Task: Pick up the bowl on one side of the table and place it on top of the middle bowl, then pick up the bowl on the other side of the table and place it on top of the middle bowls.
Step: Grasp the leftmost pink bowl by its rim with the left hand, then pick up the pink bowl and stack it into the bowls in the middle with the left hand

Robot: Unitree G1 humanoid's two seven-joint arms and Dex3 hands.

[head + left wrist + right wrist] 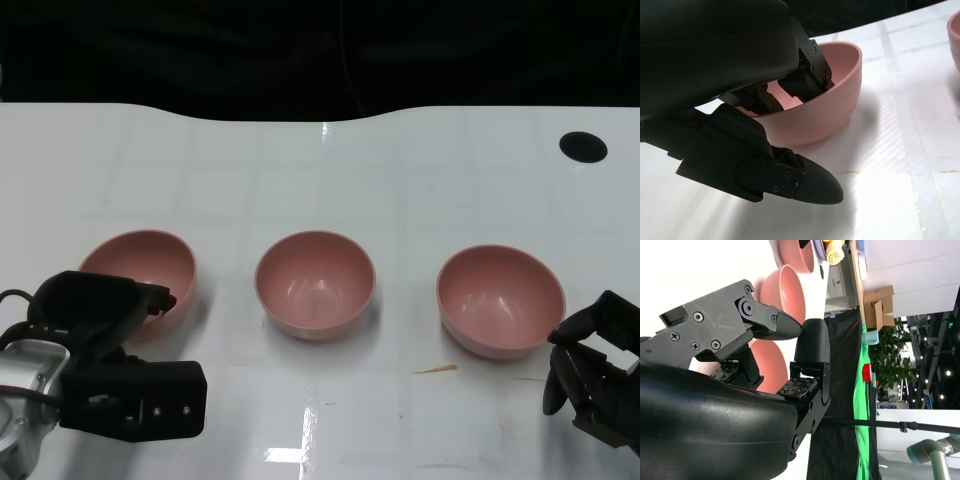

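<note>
Left hand (120,330): nearest, at the near rim of the left bowl (140,265), fingers (807,82) reaching inside, thumb outside; whether it grips cannot be told. Right hand (595,365): fingers nearly closed, just beside the right bowl (500,300). Middle bowl (314,284): upright, apart from both. White bench (400,170): black round hole (583,147) at far right.

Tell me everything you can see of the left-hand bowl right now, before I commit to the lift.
The left bowl is a plain pink, matte bowl, plastic by the look of it, round, with a thin rim. It stands upright on the white table, apart from the middle bowl. Nothing shows inside it except fingers: in the left wrist view the left hand has fingers hooked over the near rim into the bowl, with another finger low outside its wall. It looks not yet lifted.
</note>
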